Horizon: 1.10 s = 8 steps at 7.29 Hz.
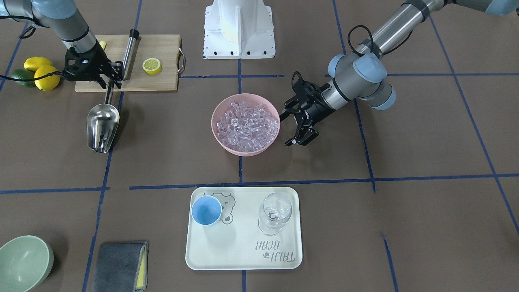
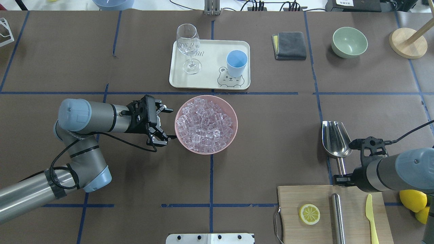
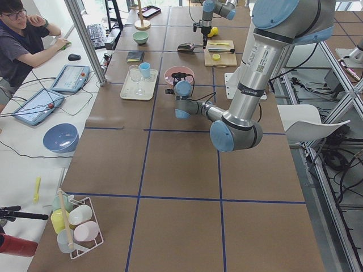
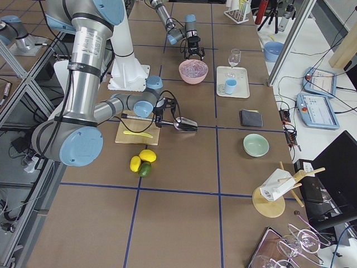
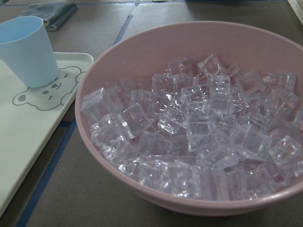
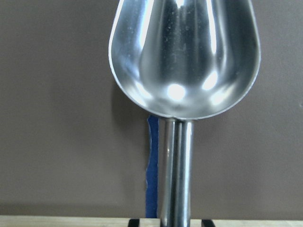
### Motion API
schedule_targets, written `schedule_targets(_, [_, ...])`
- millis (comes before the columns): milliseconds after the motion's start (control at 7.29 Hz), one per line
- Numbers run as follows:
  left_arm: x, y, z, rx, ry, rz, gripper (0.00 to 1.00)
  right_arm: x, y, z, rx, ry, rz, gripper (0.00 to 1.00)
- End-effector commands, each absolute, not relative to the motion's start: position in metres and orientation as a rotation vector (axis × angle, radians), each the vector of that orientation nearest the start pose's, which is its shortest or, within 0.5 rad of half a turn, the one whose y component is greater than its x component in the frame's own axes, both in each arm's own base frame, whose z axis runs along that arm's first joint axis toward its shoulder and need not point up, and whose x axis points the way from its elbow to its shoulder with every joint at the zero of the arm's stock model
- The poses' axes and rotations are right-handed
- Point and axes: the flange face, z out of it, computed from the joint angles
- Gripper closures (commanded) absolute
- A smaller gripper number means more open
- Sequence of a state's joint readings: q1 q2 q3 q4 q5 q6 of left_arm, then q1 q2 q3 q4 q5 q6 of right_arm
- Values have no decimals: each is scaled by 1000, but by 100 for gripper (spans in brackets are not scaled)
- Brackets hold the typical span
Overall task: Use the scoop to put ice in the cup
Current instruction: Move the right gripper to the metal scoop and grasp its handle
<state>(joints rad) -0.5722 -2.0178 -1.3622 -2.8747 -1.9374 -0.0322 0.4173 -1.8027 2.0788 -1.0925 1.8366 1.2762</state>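
The ice fills a pink bowl at the table's middle. It also shows in the left wrist view. The light blue cup stands upright and empty on a white tray. The steel scoop lies empty on the table, its handle pointing at the cutting board. My right gripper straddles the handle end. In the right wrist view a fingertip sits on each side of the handle with small gaps. My left gripper is open and empty beside the bowl's rim.
A clear wine glass stands on the tray beside the cup. The cutting board holds a lemon slice and a steel cylinder. Lemons, a pale green bowl and a grey cloth lie near the table's edges.
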Motion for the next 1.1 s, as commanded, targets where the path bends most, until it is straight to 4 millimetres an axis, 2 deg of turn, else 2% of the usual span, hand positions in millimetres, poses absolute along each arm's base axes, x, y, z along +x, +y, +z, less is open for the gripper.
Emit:
schedule_targets(0, [503,-440,356,1252,1062,1035,0,-344,-270,472,23,-790,16,46])
schedule_targets(137, [503,-440,356,1252,1062,1035,0,-344,-271,473,25,-786,19,56])
schedule_targets(274, [503,-440,356,1252,1062,1035,0,-342,-271,475,24,-782,22,91])
schedule_targets(412, [503,-440,356,1252,1062,1035,0,-338,-272,474,29,-783,26,100])
schedule_targets(549, [503,-440,356,1252,1062,1035,0,-334,-274,471,34,-787,30,100])
schedule_targets(960, [502,-440,357,1250,1062,1035,0,-318,-286,444,75,-835,39,100])
